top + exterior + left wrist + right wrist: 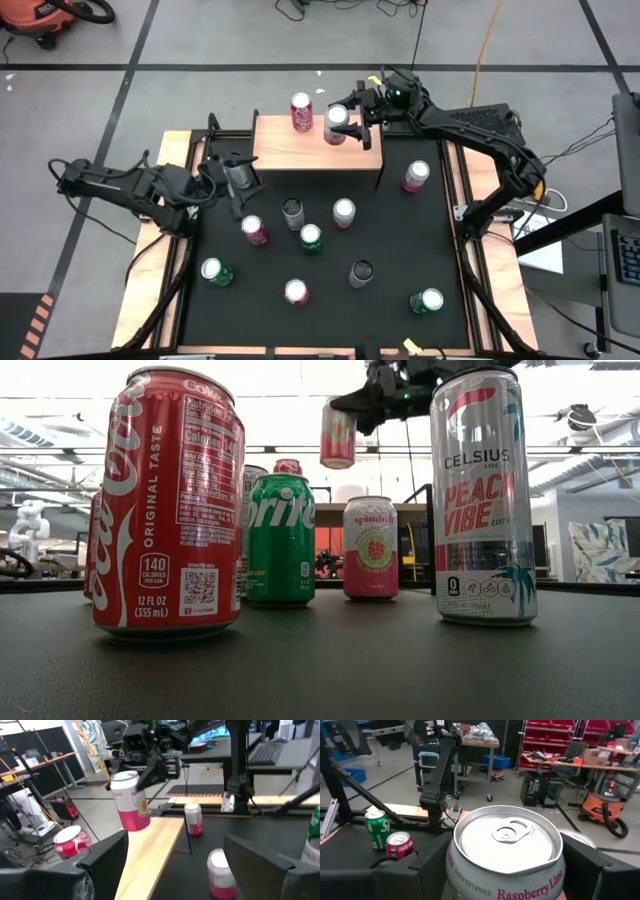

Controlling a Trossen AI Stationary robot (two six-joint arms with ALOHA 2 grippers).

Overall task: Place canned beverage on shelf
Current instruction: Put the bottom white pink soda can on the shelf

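The shelf (290, 150) is a small wood-topped platform at the far middle of the black mat (390, 230). A red can (301, 112) stands upright on its top. My right gripper (345, 112) reaches in from the far right, shut on a white and pink "Raspberry Lime" can (131, 802), which hangs above the shelf top (150, 850), to the right of the red can (72, 841). My left gripper (240, 180) hovers open and empty off the shelf's near left corner, pointing roughly level toward the shelf. My right gripper pinches the can's side wall (451, 870) between its two fingers, one finger (427, 865) on each side, just below the rim. The fingers come in roughly level from the table's far right. The can (338, 435) hangs nearly upright, lifted clear above the shelf.
Several cans stand upright on the mat: a pink one (416, 176) right of the shelf, green ones (215, 271) (427, 301) near the front corners, others in the middle (311, 238). Close in the low view are a Coca-Cola can (170, 500) and a Celsius can (483, 495).
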